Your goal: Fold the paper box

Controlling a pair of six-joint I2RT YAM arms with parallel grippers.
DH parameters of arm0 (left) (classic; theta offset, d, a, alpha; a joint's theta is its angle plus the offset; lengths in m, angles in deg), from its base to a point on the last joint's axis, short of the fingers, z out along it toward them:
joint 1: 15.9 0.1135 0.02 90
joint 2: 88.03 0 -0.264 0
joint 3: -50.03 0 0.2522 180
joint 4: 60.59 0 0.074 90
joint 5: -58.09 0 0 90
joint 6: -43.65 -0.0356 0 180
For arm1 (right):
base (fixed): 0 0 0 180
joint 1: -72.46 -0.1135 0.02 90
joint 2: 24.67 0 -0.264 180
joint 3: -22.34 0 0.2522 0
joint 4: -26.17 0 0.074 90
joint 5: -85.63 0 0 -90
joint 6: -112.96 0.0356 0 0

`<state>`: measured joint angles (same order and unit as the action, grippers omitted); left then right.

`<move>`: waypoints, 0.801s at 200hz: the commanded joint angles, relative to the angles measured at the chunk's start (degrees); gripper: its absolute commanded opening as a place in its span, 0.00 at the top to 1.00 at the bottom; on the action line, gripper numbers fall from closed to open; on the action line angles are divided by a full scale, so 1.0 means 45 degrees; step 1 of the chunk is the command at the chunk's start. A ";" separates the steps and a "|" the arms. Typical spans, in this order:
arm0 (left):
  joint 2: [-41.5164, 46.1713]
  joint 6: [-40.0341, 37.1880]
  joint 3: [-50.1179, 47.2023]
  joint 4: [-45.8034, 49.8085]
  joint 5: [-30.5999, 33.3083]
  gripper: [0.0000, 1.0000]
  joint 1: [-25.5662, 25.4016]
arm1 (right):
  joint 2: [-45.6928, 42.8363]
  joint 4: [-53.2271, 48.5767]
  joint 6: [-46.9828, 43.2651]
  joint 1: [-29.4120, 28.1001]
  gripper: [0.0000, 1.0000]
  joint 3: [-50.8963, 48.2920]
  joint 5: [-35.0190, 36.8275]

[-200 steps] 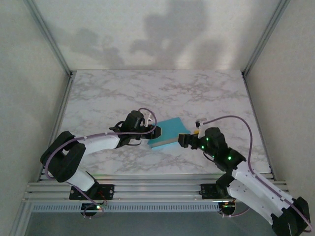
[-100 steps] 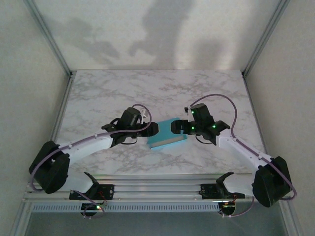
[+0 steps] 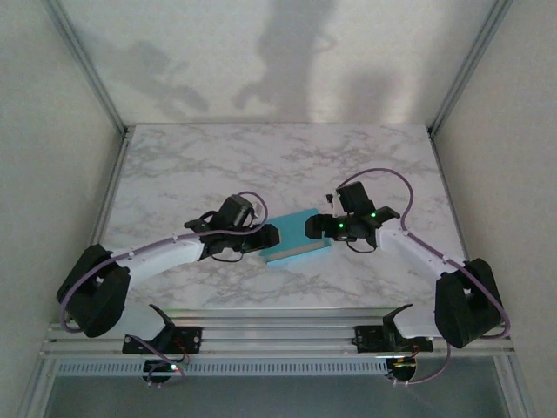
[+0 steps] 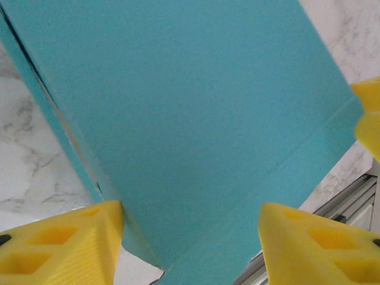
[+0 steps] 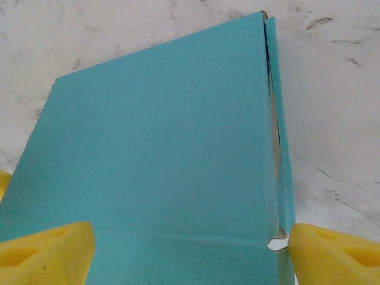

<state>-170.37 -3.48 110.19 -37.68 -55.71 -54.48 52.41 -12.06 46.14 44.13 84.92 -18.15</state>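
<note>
At table centre, the paper box (image 3: 294, 234) lies flat on the marble table (image 3: 261, 165), turquoise face up, with a pale edge showing along its near side. Its long axis runs roughly from 8 o'clock to 2 o'clock in the top view. The left gripper (image 3: 269, 237) stands at the 8 o'clock end and the right gripper (image 3: 311, 226) at the 2 o'clock end, so the box lies directly ahead of each and between the two. Neither arm is the nearer; both are at the work. The left wrist view shows the left gripper released, its yellow fingers (image 4: 65, 240) spread to either side of the box's end corner, one finger against the box's side wall. The right wrist view shows the right gripper likewise released, its jaws wide and spanning only part of the box, one finger at its side edge and the other over the panel. Whether those pads bear on the card cannot be told. A narrow side flap (image 5: 284, 148) stands slightly away from the main panel at 3 o'clock in that view, with a visible gap, and a crease crosses the panel just ahead of the fingers. Assessment: the coming move turns on the two grippers facing each other along the box's long axis; the open side flap remains to be closed.
</note>
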 commanded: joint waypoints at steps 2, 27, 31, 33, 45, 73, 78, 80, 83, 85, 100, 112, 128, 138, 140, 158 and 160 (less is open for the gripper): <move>-0.0254 0.0378 0.0024 0.0160 -0.0475 0.41 -0.0213 | 0.0231 0.0079 -0.0054 0.0130 0.16 0.0150 -0.0368; -0.0352 0.0414 -0.0026 0.0163 -0.0569 0.43 -0.0248 | 0.0434 0.0341 -0.0023 0.0155 0.19 0.0021 -0.0531; -0.0336 0.0407 -0.0031 0.0133 -0.0566 0.44 -0.0253 | 0.0460 0.0381 -0.0009 0.0155 0.21 -0.0003 -0.0574; -0.0329 0.0427 -0.0020 0.0120 -0.0566 0.44 -0.0238 | 0.0472 0.0404 0.0002 0.0162 0.22 -0.0007 -0.0586; -0.0314 0.0482 -0.0017 -0.0051 -0.0632 0.46 -0.0244 | 0.0548 0.0505 0.0042 0.0154 0.26 -0.0041 -0.0677; -0.0514 0.0683 -0.0111 -0.0699 -0.0855 0.51 -0.0249 | 0.0687 0.0713 0.0132 0.0164 0.36 -0.0218 -0.0902; -0.0574 0.0697 -0.0136 -0.0783 -0.0861 0.52 -0.0241 | 0.0688 0.0730 0.0141 0.0149 0.38 -0.0270 -0.0916; -0.0594 0.0700 -0.0144 -0.0817 -0.0864 0.52 -0.0235 | 0.0680 0.0740 0.0152 0.0156 0.39 -0.0289 -0.0906; -0.0615 0.0711 -0.0162 -0.0855 -0.0848 0.53 -0.0248 | 0.0683 0.0749 0.0160 0.0161 0.40 -0.0324 -0.0903; -0.0648 0.0713 -0.0170 -0.0899 -0.0861 0.53 -0.0247 | 0.0684 0.0764 0.0161 0.0154 0.40 -0.0351 -0.0903; -0.0769 0.0777 -0.0283 -0.1152 -0.0901 0.54 -0.0243 | 0.0623 0.0835 0.0199 0.0162 0.43 -0.0541 -0.0902; -0.0863 0.0853 -0.0384 -0.1364 -0.0966 0.54 -0.0223 | 0.0605 0.0886 0.0242 0.0164 0.45 -0.0685 -0.0951; -0.0938 0.0867 -0.0475 -0.1475 -0.0951 0.55 -0.0252 | 0.0566 0.0989 0.0320 0.0147 0.47 -0.0891 -0.1014; -0.0953 0.0867 -0.0505 -0.1523 -0.0910 0.55 -0.0233 | 0.0545 0.1057 0.0365 0.0161 0.49 -0.1017 -0.1003; -0.0943 0.0864 -0.0505 -0.1544 -0.0906 0.55 -0.0233 | 0.0547 0.1071 0.0374 0.0159 0.49 -0.1047 -0.1001; -0.0933 0.0888 -0.0544 -0.1674 -0.0841 0.57 -0.0224 | 0.0517 0.1217 0.0459 0.0145 0.52 -0.1245 -0.1046; -0.0928 0.0884 -0.0544 -0.1670 -0.0830 0.57 -0.0231 | 0.0510 0.1218 0.0456 0.0150 0.52 -0.1250 -0.1041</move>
<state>-173.69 -0.20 108.57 -39.76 -57.02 -55.05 54.90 -9.59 46.77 45.63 80.55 -18.44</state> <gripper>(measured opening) 0.438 0.489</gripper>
